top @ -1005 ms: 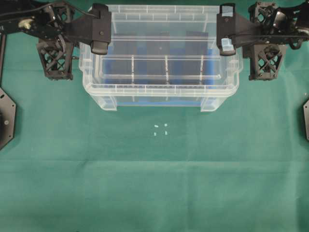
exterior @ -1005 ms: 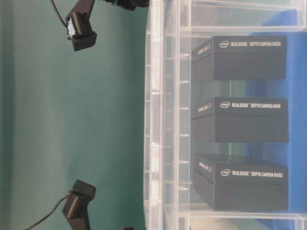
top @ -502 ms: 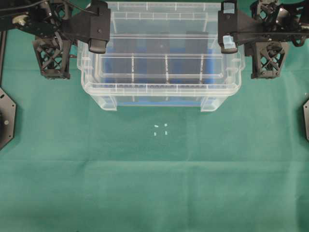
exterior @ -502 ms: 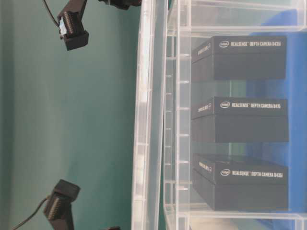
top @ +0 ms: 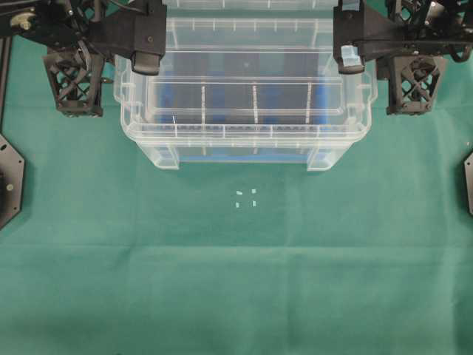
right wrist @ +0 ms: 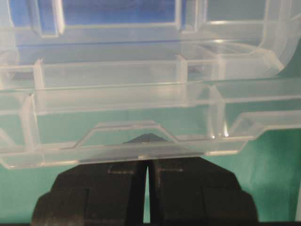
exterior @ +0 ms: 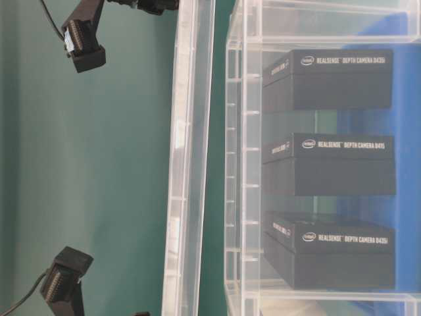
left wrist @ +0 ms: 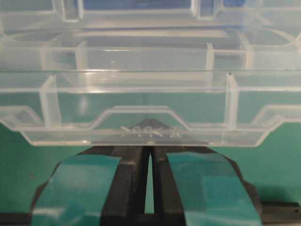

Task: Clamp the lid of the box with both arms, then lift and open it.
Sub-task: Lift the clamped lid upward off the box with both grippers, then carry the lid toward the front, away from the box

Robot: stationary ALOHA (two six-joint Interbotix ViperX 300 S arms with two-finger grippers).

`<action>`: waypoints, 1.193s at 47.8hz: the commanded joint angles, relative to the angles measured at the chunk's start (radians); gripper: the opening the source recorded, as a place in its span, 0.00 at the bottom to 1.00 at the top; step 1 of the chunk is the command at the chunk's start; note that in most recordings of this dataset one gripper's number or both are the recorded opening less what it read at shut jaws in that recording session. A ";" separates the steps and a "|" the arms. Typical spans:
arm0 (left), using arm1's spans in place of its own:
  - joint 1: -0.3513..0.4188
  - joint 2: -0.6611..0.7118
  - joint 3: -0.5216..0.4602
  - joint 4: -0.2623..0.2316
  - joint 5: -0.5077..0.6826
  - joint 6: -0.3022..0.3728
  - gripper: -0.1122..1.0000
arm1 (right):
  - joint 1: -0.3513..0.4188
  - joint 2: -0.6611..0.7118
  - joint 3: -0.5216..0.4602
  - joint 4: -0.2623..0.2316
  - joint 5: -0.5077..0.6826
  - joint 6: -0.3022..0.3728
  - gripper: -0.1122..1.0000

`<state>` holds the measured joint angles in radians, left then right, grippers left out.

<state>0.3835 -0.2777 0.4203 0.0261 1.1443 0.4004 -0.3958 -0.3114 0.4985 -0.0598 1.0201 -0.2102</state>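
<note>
The lid point(exterior: 187, 158) now stands farther clear of the box point(exterior: 316, 164) than before (both hands pinching its ends).

Lid point(top: 247, 81) & box point(top: 244, 144): clear glossy plastic. Table cover point(top: 236, 281): matt green cloth. Inner boxes point(exterior: 329, 158): matt black card.

Readable text is only found in the table-level view, on the three black boxes stood inside the box point(exterior: 316, 20). The top black box point(exterior: 329, 79) is printed with an Intel logo and "REALSENSE DEPTH CAMERA D435i". The middle black box point(exterior: 329, 164) is marked "REALSENSE DEPTH CAMERA D415". The bottom black box point(exterior: 329, 250) is marked "REALSENSE DEPTH CAMERA D435i". Some raised characters are moulded into the lid point(left wrist: 150, 132) edge in the left wrist view, but they can't be made out.
</note>
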 commanded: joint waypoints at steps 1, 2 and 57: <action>-0.043 -0.006 -0.080 -0.006 -0.018 -0.012 0.11 | 0.051 -0.009 -0.089 0.018 -0.015 0.006 0.10; -0.043 -0.006 -0.081 -0.006 -0.017 -0.012 0.11 | 0.051 -0.009 -0.091 0.018 -0.015 0.006 0.10; -0.195 -0.034 -0.046 -0.003 0.023 -0.184 0.11 | 0.225 -0.046 -0.094 0.017 0.026 0.149 0.10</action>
<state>0.2316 -0.3114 0.4111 0.0276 1.1965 0.2393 -0.2439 -0.3574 0.4863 -0.0598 1.0845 -0.0813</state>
